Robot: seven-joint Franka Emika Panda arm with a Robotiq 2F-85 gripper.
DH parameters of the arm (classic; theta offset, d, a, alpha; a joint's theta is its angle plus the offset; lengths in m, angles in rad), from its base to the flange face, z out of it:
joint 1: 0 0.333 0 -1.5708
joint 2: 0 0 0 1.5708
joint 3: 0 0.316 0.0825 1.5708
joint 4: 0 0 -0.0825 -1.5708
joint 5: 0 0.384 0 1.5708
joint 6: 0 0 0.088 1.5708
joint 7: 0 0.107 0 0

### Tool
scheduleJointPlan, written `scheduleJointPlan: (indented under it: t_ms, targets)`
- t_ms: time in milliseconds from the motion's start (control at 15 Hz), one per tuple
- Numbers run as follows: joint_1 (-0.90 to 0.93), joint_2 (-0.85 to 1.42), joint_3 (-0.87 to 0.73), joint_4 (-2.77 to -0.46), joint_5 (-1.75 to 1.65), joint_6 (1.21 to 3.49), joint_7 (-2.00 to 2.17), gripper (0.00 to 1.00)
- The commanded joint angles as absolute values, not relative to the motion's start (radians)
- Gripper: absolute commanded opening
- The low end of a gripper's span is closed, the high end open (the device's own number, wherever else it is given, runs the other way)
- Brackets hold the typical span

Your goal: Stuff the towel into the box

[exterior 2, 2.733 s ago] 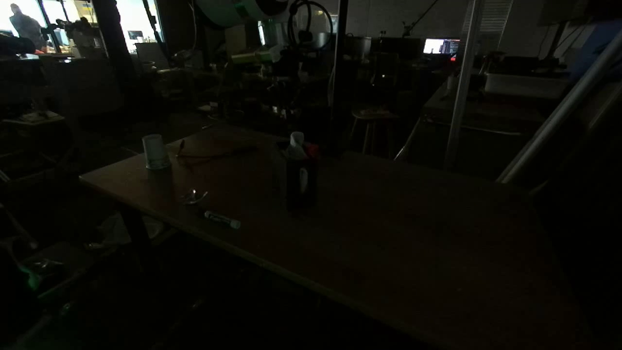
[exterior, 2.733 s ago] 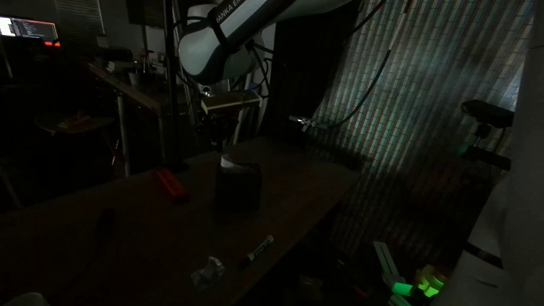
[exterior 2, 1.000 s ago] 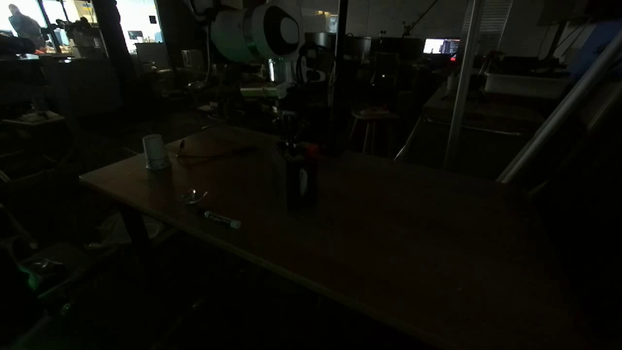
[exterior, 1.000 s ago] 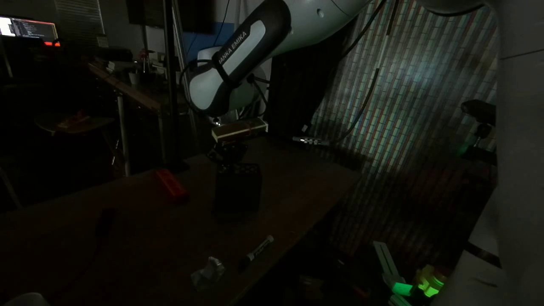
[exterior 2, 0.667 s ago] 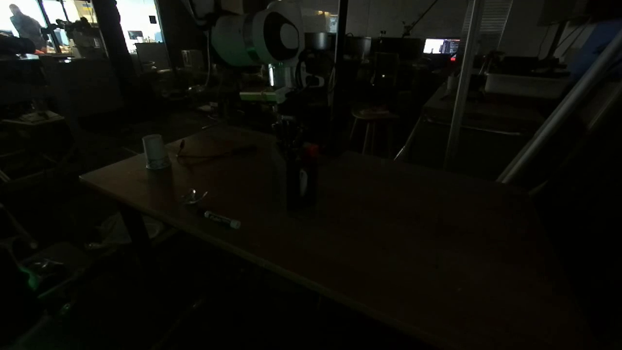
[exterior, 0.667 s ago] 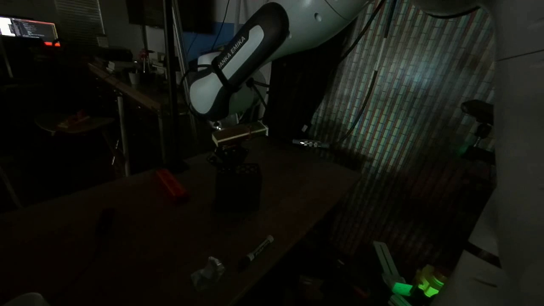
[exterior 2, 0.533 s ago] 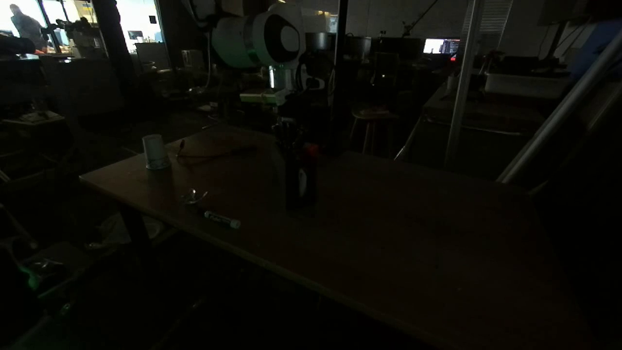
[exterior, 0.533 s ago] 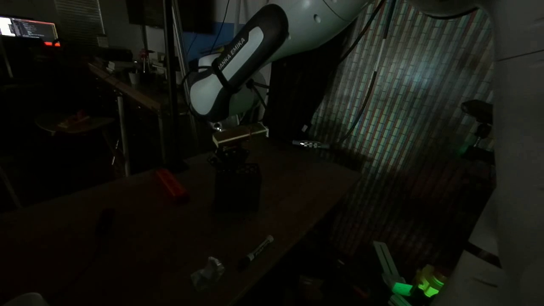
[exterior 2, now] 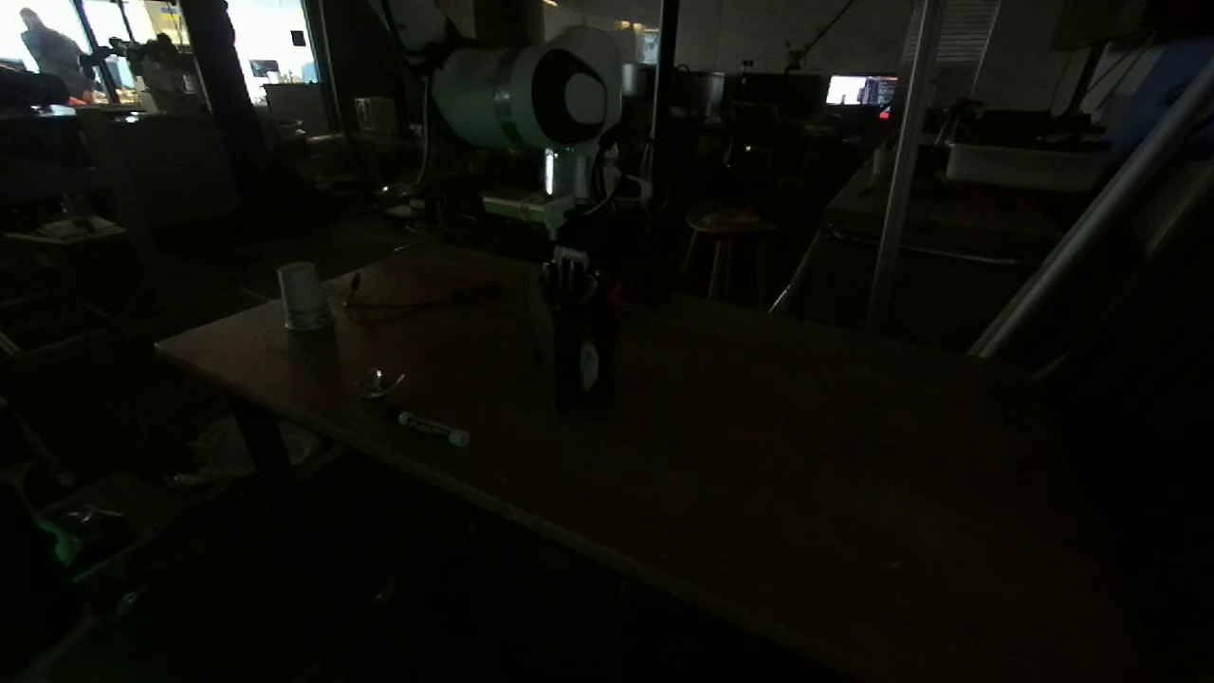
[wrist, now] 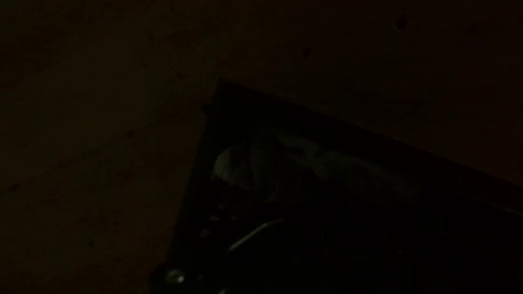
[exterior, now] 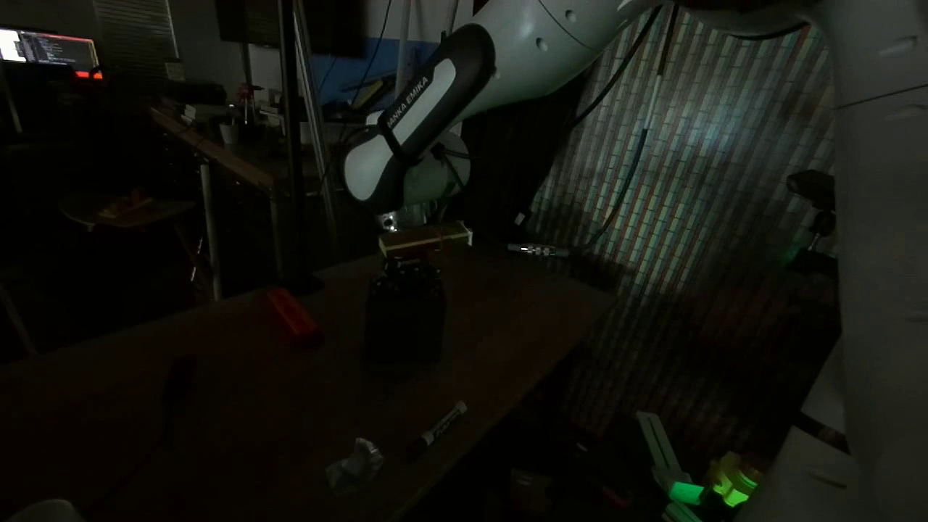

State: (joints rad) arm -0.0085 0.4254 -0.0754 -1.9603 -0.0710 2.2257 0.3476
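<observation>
One towel (wrist: 257, 163): inside the box (exterior: 404, 330), near a corner, its pale folds showing within the rim in the wrist view.
Stuffing done: no towel shows above the rim in either exterior view, so it looks nearly complete.
Left to do: probably a last press, then lifting the hand (exterior 2: 571, 277) clear.
Long axis: the visible part stretches roughly along one box wall, a rounded fold toward the corner; bunched, so no clear pointing end.
Hand: at the box's mouth in both exterior views; tips lost in the dark, so I cannot tell whether wide, narrow or gripping.
Box: upright on the counter (exterior: 500, 312).
</observation>
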Motion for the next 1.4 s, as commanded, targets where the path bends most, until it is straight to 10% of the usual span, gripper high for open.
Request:
scheduleJointPlan:
  t_ms: [0, 1333]
  targets:
    - [-0.019, 0.432, -0.083, -1.980, -0.017, 2.245, 0.352, 0.00]
    - [-0.017, 0.418, -0.087, -1.988, 0.007, 2.208, 0.336, 0.00]
